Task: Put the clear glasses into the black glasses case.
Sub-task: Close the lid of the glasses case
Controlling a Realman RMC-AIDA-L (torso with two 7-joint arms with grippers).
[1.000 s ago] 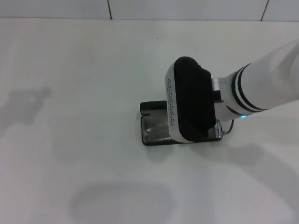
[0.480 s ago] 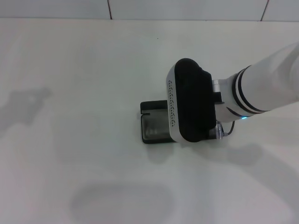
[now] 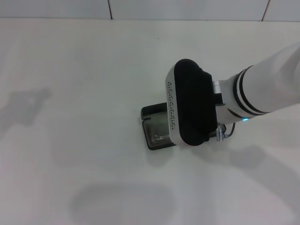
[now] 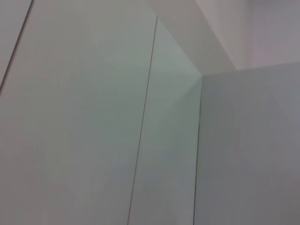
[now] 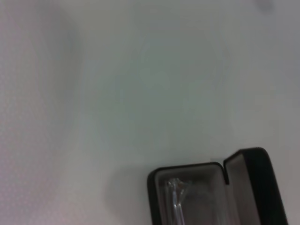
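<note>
The bare white counter [image 3: 84, 178] fills the near part of the head view. Past it, at mid-depth, the black glasses case [image 3: 154, 129] lies open, its lid standing up along the far edge. The clear glasses [image 3: 161, 137] sit inside the tray; in the right wrist view a pale glint of the frame [image 5: 177, 197] rests against the grey lining, with the raised lid [image 5: 255, 187] beside it. So the glasses seem to be in, and the lid is not yet closed.

The right arm hangs directly over the case, and its wrist housing hides most of the tray and the right claw itself, so I cannot tell whether that claw is spread, pressed together or pinching anything. Keeping low over the tray probably serves to seat the glasses or reach the lid.

The left wrist view shows only blank wall panels [image 4: 93, 117]; the left claw is not seen, parked away from the work. Farthest off, tiled wall [image 3: 187, 8] borders the counter.
</note>
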